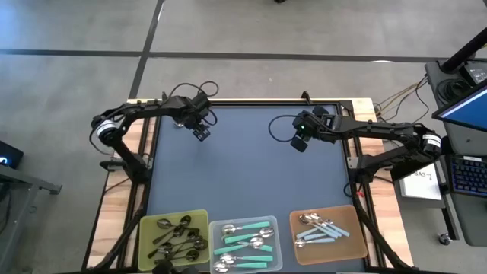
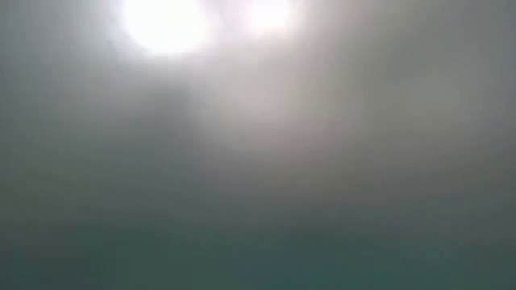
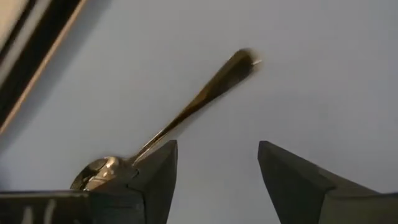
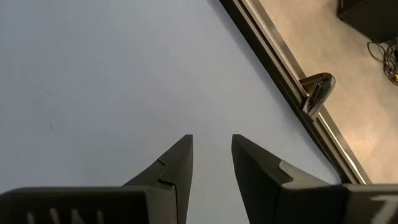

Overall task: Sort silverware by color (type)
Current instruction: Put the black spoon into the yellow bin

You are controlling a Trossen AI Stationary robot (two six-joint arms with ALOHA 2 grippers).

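Silverware is nearly all sorted: dark metal spoons lie in the green tray at the near left, teal-handled spoons in the clear tray in the middle, and light-blue-handled spoons in the brown tray at the near right.

One dark metal spoon is left, on the mat at the far left. It shows best in the left wrist view, its bowl beside one finger and its handle slanting away. The left gripper hangs over that spot with its jaws wide apart and holding nothing.

To pick it up well, I would shift the gripper sideways so the thin handle sits between the fingers, not beside them. Turn the wrist so the fingers close across the handle near the bowl, and come down until the tips almost meet the mat. A thin, flat handle may slip or tip.

The right gripper waits over the far right of the mat, jaws slightly apart and empty. The low view shows nothing.
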